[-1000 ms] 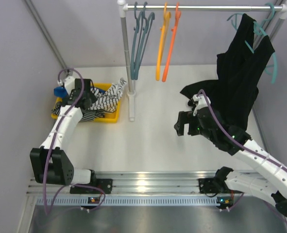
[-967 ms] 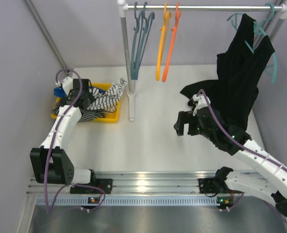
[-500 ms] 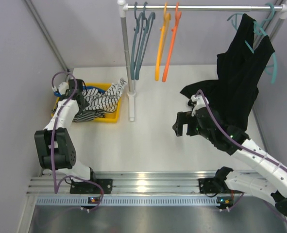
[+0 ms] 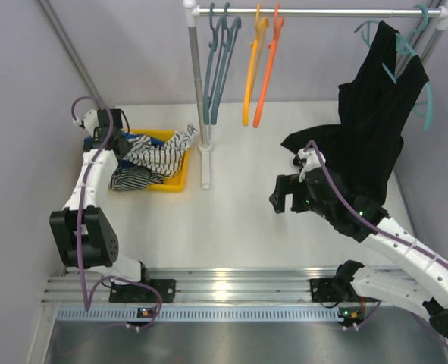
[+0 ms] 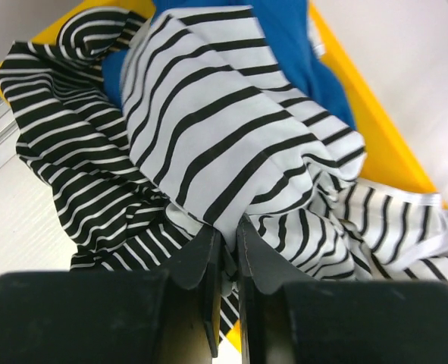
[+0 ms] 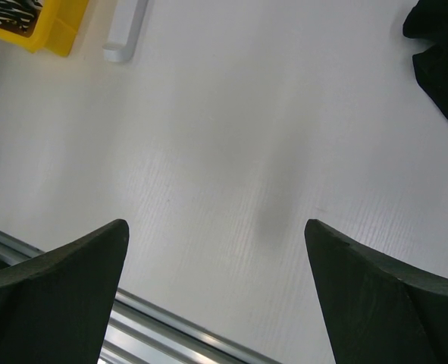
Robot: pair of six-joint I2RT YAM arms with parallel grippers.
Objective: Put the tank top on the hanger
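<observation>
The tank top (image 5: 208, 121), white with thin black stripes, lies bunched in the yellow bin (image 4: 174, 184) at the table's far left. My left gripper (image 5: 229, 227) is shut on a fold of it, and the cloth is pinched tight between the two fingers. From above, the left gripper (image 4: 121, 141) sits at the bin's back left corner with the tank top (image 4: 159, 148) spreading right from it. The red-orange hanger (image 4: 267, 68) hangs on the rail, far from both arms. My right gripper (image 4: 284, 199) hovers open over bare table; in its wrist view the right gripper (image 6: 214, 225) holds nothing.
A bolder striped garment (image 5: 64, 136) and blue cloth (image 5: 284, 38) share the bin. The rack pole (image 4: 201, 98) stands just right of it. Teal hangers (image 4: 220, 61) and a yellow-orange hanger (image 4: 251, 68) hang beside the red-orange one. A black garment (image 4: 375, 114) drapes behind the right arm.
My left gripper has swung to the bin's back left corner and closed on the tank top. The right arm has hardly moved.
</observation>
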